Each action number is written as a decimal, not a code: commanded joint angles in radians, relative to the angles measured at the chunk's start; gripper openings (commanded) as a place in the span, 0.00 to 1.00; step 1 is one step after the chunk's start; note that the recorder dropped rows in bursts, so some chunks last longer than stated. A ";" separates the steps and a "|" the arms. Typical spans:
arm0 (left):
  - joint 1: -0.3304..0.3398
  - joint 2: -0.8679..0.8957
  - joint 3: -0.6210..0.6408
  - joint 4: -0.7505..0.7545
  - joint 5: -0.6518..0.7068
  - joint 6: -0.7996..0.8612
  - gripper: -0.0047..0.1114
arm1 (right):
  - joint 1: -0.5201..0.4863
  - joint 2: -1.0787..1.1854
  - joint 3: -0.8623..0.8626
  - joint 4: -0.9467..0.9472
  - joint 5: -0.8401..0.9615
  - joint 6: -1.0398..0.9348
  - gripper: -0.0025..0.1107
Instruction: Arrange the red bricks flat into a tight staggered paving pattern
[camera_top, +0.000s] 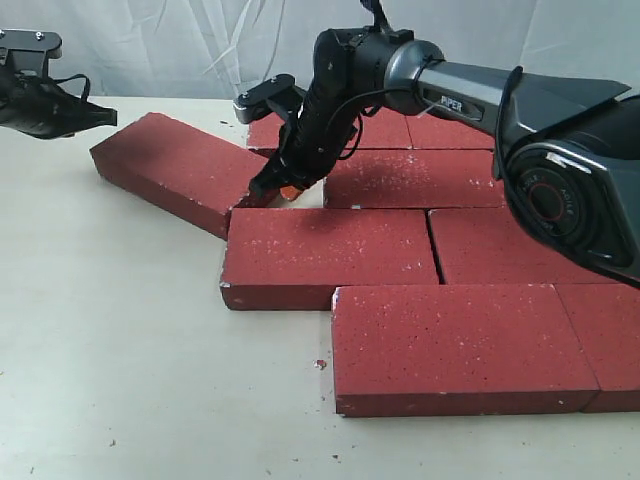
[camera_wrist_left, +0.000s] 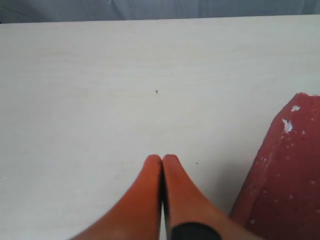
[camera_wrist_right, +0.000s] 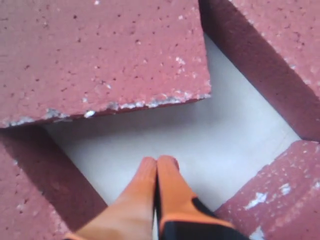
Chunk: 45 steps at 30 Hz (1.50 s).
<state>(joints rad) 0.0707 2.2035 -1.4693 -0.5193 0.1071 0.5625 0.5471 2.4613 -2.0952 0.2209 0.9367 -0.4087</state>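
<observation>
Several red bricks lie flat in staggered rows on the right, among them a front brick (camera_top: 455, 345), a middle brick (camera_top: 330, 255) and one behind it (camera_top: 415, 178). One loose brick (camera_top: 175, 170) lies at an angle on the left, its near corner against the middle brick. My right gripper (camera_top: 285, 190) is shut and empty, its tip low in the small gap between these bricks. In the right wrist view the right gripper (camera_wrist_right: 159, 161) points at bare table (camera_wrist_right: 200, 135) below a chipped brick edge (camera_wrist_right: 100, 55). My left gripper (camera_top: 105, 117) is shut and empty, hovering by the angled brick's far corner (camera_wrist_left: 287, 170).
The pale table (camera_top: 120, 350) stretches wide on the left and front. A small red crumb (camera_top: 321, 364) lies near the front brick. A grey curtain (camera_top: 200, 50) hangs behind the table. The right arm (camera_top: 470, 95) reaches over the back rows.
</observation>
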 joint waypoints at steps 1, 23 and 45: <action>-0.015 0.007 -0.026 -0.006 0.032 -0.003 0.04 | 0.012 0.004 -0.012 -0.007 -0.041 0.002 0.02; -0.045 0.077 -0.068 0.059 0.057 -0.001 0.04 | 0.024 0.012 -0.013 0.046 -0.134 -0.006 0.02; 0.028 0.025 -0.068 0.230 0.344 -0.002 0.04 | 0.024 0.044 -0.013 0.269 -0.263 -0.118 0.02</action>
<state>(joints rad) 0.1003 2.2378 -1.5363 -0.3146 0.3722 0.5652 0.5707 2.5080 -2.1043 0.4530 0.7069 -0.5181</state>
